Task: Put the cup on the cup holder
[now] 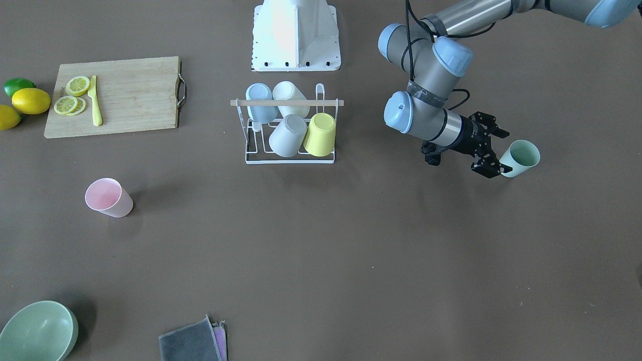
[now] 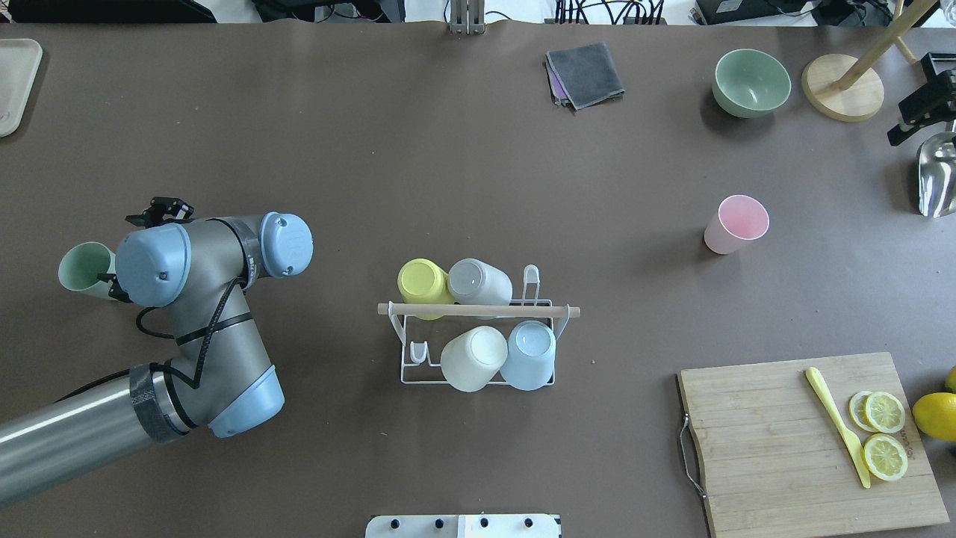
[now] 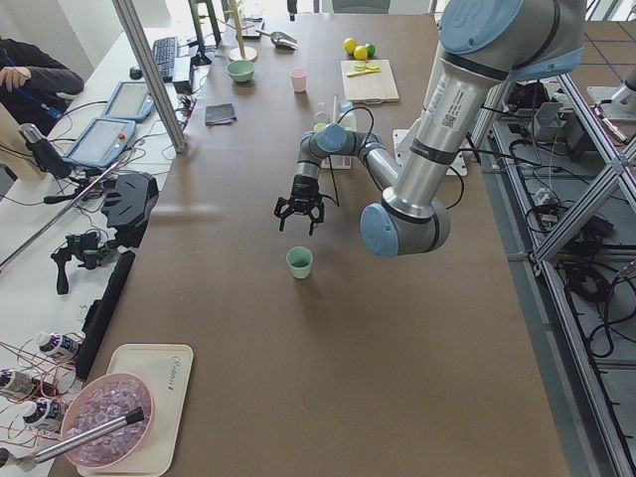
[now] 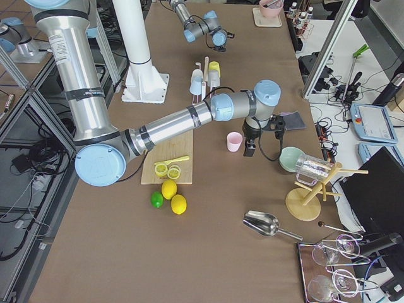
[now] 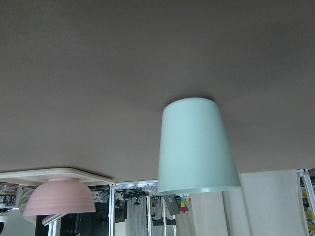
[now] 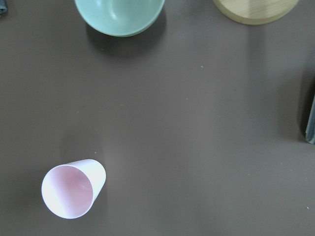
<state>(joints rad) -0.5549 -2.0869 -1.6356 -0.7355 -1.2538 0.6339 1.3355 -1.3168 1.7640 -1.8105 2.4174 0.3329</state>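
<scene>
Mint cup (image 5: 197,145) standing on brown table (image 5: 98,73), frame inverted so its rim points down, pink bowl (image 5: 59,196) on cream tray (image 5: 54,173) lower left, well apart from cup.

**A:** What colours on the cup holder (image 1: 291,161)?

**B:** I read white wire, with a pale wooden rod (image 1: 331,103). The cups there are plain: a pale blue cup (image 1: 259,98), a cream cup (image 1: 291,98), a grey cup (image 1: 287,135) and a yellow cup (image 1: 320,134).

**A:** And elsewhere on the brown table (image 1: 351,250)?

**B:** I've a mint green cup (image 1: 521,158), a pink cup (image 1: 106,197), a sage green bowl (image 1: 37,331), a grey cloth (image 1: 190,343) and a purple cloth (image 1: 222,338).
</scene>
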